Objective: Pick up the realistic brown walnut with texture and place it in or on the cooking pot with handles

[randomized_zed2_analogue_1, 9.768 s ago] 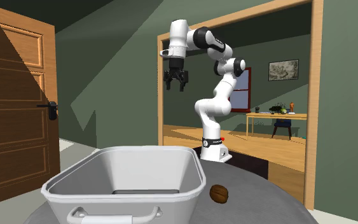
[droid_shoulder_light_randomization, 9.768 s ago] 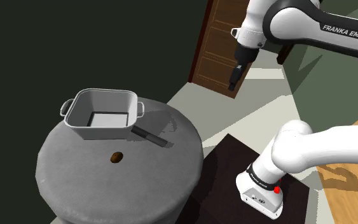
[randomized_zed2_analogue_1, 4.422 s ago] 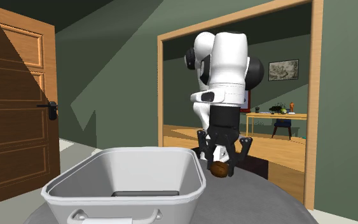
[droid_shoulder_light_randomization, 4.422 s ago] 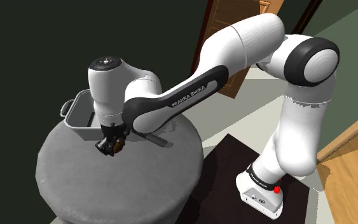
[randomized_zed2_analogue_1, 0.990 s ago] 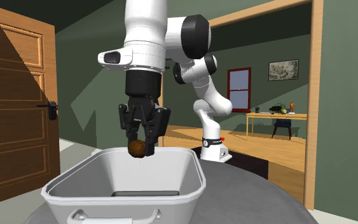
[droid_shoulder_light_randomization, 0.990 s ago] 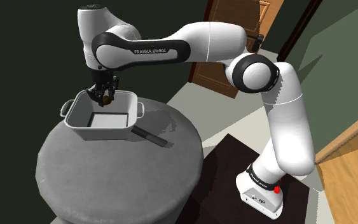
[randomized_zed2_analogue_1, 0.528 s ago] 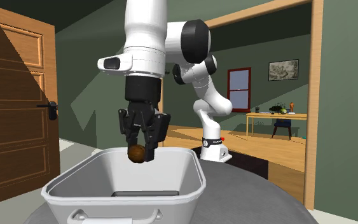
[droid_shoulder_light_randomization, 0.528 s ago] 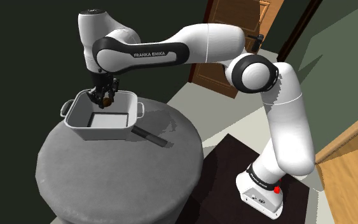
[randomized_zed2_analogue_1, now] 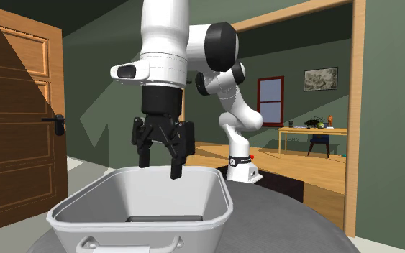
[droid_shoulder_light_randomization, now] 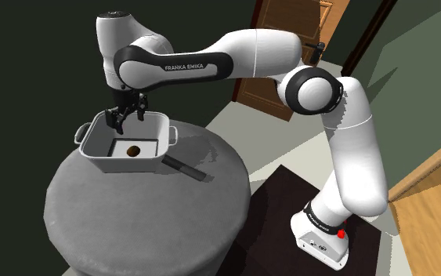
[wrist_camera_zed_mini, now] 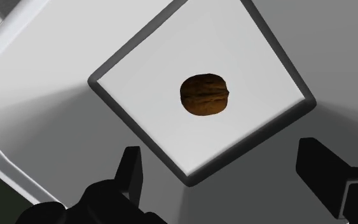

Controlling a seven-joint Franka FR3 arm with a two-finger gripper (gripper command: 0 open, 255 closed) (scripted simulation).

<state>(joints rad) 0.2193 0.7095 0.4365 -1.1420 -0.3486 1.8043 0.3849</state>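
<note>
The brown walnut (droid_shoulder_light_randomization: 133,150) lies on the flat floor of the white square pot (droid_shoulder_light_randomization: 164,151), which stands on the round grey table. My black gripper (droid_shoulder_light_randomization: 129,119) hangs just above the pot's far side, open, with nothing between its fingers. In the wrist view the walnut (wrist_camera_zed_mini: 204,95) rests free near the middle of the pot's floor, well beyond the gripper (wrist_camera_zed_mini: 225,168), and the pot's sloping wall (wrist_camera_zed_mini: 44,127) rises around it. In the second exterior view the gripper (randomized_zed2_analogue_1: 159,167) stands spread above the pot's rim (randomized_zed2_analogue_1: 143,223); the near wall hides the walnut.
The pot sits toward the back of the round grey table (droid_shoulder_light_randomization: 148,227). A dark bar-shaped thing (droid_shoulder_light_randomization: 186,168) lies on the table beside the pot. A wooden door (droid_shoulder_light_randomization: 267,63) stands behind the arm, and the arm's base (droid_shoulder_light_randomization: 320,235) is at the lower right.
The fingers have spread apart and let the walnut go. It has dropped from between them onto the pot's floor. The arm has stayed in place.
</note>
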